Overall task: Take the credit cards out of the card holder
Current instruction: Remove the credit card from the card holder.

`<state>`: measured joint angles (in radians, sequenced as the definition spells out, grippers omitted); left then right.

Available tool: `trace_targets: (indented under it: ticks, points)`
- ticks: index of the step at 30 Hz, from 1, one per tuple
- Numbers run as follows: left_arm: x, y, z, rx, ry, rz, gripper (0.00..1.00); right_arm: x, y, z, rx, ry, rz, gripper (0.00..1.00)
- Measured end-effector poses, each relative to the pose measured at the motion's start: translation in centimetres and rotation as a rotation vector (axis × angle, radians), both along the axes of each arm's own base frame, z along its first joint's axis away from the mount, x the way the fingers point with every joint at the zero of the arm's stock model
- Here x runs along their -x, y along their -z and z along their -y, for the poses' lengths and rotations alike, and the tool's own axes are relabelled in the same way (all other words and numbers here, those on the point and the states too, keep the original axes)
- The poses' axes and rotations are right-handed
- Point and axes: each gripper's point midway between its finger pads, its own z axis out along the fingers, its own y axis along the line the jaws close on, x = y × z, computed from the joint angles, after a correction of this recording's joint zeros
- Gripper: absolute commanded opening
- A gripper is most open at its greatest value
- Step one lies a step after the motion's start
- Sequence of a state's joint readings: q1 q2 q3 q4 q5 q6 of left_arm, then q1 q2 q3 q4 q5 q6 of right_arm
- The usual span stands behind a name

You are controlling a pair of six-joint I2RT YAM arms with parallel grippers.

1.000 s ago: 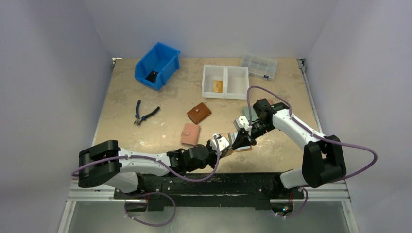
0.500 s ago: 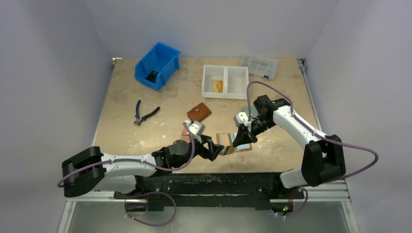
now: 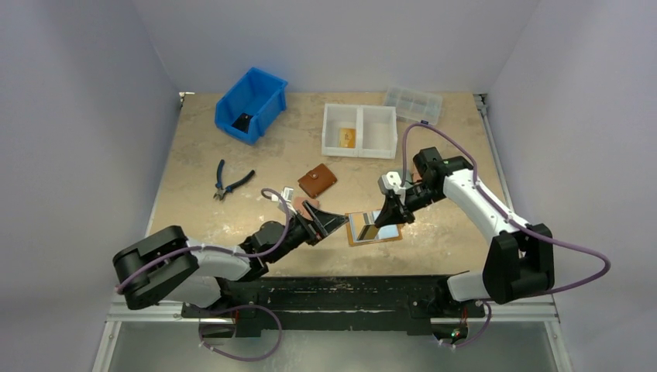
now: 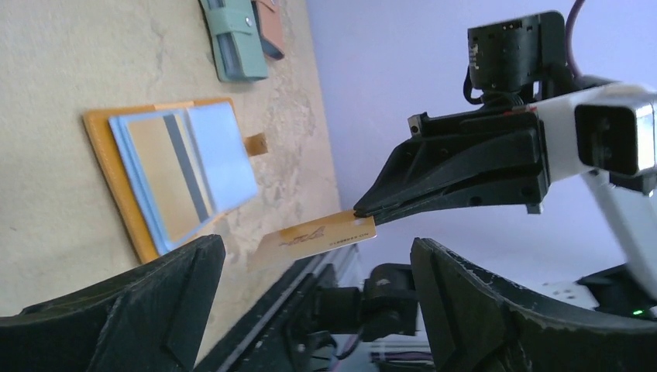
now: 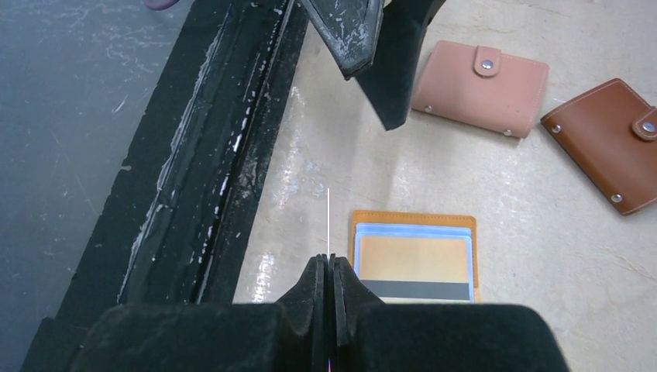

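The mustard-orange card holder (image 3: 374, 228) lies open on the table, and an orange-yellow credit card with a dark stripe shows through its clear sleeves (image 5: 414, 267). My right gripper (image 3: 385, 215) is shut on the end of another orange-yellow credit card (image 4: 321, 236). It holds this card in the air over the holder's left half. In the right wrist view that card (image 5: 328, 221) is a thin line seen edge-on, running out from the right gripper (image 5: 331, 267). My left gripper (image 3: 335, 222) stands wide open left of the holder. Nothing is between its fingers (image 4: 465, 310), which point at the held card.
A pink wallet (image 5: 480, 85) and a dark brown wallet (image 3: 317, 180) lie behind the left gripper. A green wallet (image 4: 232, 39) lies beyond the holder. Pliers (image 3: 232, 184) are on the left. A blue bin (image 3: 252, 105), a white tray (image 3: 378, 128) and a clear box (image 3: 413, 105) stand at the back.
My left gripper has gone from shut to wide open and drawn back to the left, away from the holder. The right gripper has stayed shut on the card, shifting slightly.
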<state>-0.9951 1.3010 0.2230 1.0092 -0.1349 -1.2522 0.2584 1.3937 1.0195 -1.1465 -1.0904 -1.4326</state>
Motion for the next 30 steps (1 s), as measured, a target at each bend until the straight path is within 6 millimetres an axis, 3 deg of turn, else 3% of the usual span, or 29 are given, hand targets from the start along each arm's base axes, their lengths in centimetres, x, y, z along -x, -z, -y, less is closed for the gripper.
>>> trace_targets:
  ticks: [6,14,22,30]
  points:
    - [0.2,0.2,0.8,0.192,0.006,-0.192,0.98,-0.4,-0.6,0.1,-0.008,0.018,0.031,0.00]
    - [0.4,2.4,2.6,0.325,0.045,-0.432,0.92,-0.9,-0.7,0.0,-0.016,0.024,0.068,0.00]
    - [0.7,6.2,4.3,0.313,0.060,-0.586,0.96,-1.1,-0.5,0.2,-0.010,0.040,0.126,0.00]
    - [0.7,5.7,5.5,0.358,0.069,-0.613,0.94,-1.2,-0.2,0.7,-0.012,0.066,0.267,0.00]
